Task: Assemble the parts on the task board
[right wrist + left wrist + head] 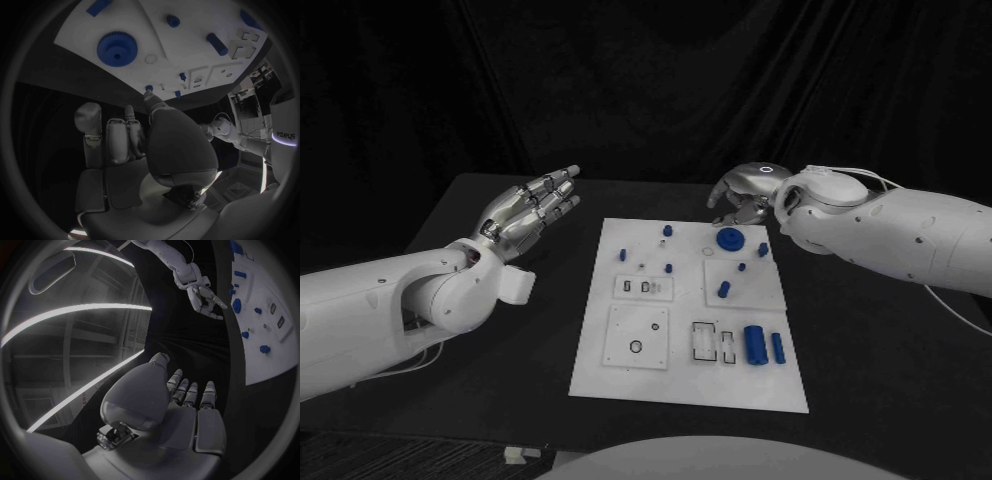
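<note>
The task board point(661, 385) lies flat mid-bench with blue parts scattered over it: a toothed gear point(730, 239) at its far edge, small pegs, and a cylinder point(754, 344) near the front. The right hand point(744, 192) hovers just beyond the board's far edge, near the gear, fingers apart and holding nothing. The left hand point(531, 208) is raised well off to the board's side, fingers extended, also empty. Judging by position, the gear looks the likeliest first pick; the right hand should come down squarely over its hub and close on the rim evenly. From the head camera the right fingertips are plainly visible, but the board's small recesses are hard to read.
</note>
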`<state>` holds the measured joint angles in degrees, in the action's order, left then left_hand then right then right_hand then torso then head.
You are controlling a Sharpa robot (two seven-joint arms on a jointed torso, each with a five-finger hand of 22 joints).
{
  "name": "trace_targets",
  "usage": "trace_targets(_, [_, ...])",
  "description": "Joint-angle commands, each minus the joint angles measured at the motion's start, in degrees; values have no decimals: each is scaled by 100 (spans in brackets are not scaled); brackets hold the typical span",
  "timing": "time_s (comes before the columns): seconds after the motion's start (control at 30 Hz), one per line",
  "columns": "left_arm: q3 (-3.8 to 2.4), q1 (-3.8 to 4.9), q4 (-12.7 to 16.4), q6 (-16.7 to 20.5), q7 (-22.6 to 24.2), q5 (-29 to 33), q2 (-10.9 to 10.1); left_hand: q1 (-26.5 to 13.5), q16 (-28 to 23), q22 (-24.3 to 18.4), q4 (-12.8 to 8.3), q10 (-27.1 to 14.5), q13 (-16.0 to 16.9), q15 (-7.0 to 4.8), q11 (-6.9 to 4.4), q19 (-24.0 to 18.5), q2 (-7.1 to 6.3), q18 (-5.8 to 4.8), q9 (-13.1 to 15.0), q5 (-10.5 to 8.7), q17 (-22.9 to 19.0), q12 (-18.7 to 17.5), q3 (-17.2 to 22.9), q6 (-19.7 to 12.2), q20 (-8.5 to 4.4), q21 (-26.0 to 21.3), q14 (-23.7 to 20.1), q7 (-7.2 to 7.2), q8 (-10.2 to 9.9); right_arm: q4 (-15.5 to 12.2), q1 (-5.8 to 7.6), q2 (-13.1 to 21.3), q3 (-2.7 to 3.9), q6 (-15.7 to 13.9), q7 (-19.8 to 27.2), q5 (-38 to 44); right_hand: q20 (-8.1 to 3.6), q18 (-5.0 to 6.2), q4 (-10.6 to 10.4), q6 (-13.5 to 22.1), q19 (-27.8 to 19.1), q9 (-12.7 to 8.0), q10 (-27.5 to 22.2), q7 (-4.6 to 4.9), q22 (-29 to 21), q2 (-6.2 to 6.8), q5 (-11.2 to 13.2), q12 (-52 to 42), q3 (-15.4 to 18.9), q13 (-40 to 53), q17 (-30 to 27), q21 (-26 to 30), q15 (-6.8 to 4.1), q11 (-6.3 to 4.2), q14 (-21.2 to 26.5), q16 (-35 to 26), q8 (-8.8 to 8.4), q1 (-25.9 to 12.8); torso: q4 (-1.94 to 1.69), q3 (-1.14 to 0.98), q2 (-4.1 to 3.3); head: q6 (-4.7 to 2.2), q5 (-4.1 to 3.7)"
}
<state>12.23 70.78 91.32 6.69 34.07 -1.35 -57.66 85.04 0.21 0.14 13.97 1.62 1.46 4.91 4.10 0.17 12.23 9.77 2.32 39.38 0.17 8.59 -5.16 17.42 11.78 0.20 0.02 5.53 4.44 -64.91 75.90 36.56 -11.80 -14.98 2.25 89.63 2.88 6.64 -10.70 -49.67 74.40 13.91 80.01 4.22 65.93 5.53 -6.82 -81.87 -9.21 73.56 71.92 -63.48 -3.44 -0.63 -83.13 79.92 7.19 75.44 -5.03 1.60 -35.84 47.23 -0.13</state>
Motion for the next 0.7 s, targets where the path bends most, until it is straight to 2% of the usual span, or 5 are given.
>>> trace_targets(0.03, [-6,8,-9,-71,90,-4,22,57,20,9,-20,-5,8,21,49,15,7,64,8,30,0,38,27,7,27,5,15,11,39,-19,-50,71,1,48,-247,-174,-20,-171,-91,-33,377,43,656,-10,773,-3,-31,-591,56,1263,1052,-807,-14,1,-387,585,87,-64,16,9,49,34,3])
trace_targets(0.17, [-6,5,-33,-92,91,-4,44,57,20,9,-20,-5,8,21,49,15,7,64,8,30,0,38,27,7,27,5,15,11,39,-5,-109,133,0,97,-334,-185,-33,-329,-190,-10,761,66,999,-3,1420,23,-57,-813,108,1644,1727,-1508,-43,-7,-656,966,133,-122,29,12,75,66,-5])
trace_targets(0.27, [-6,2,-50,-111,94,-4,62,61,22,8,-23,-6,7,23,49,14,9,63,7,32,1,35,30,0,28,4,16,11,38,37,-163,143,0,138,-412,-188,-41,-399,-240,-2,934,78,999,-6,1681,53,-86,-813,115,1644,1808,-1794,-53,-17,-687,1008,159,-121,49,11,93,90,2])
trace_targets(0.33, [-6,0,-57,-121,95,-4,70,61,22,8,-23,-6,7,23,49,14,9,63,7,32,1,35,30,0,28,4,16,11,38,68,-191,143,0,165,-458,-189,-45,-442,-282,10,1043,80,999,3,1822,86,-93,-813,121,1644,1808,-1954,-57,-15,-687,1008,166,-135,44,12,85,90,5])
trace_targets(0.7, [-5,-7,-85,-151,98,-4,88,64,25,8,-25,-7,7,27,48,14,11,63,7,34,2,35,34,-1,28,4,17,11,38,259,-310,106,0,271,-592,-191,-39,-486,-445,136,1149,51,999,37,1975,234,-23,-813,118,1644,1808,-2118,-46,8,-687,1008,120,-125,34,10,77,105,9])
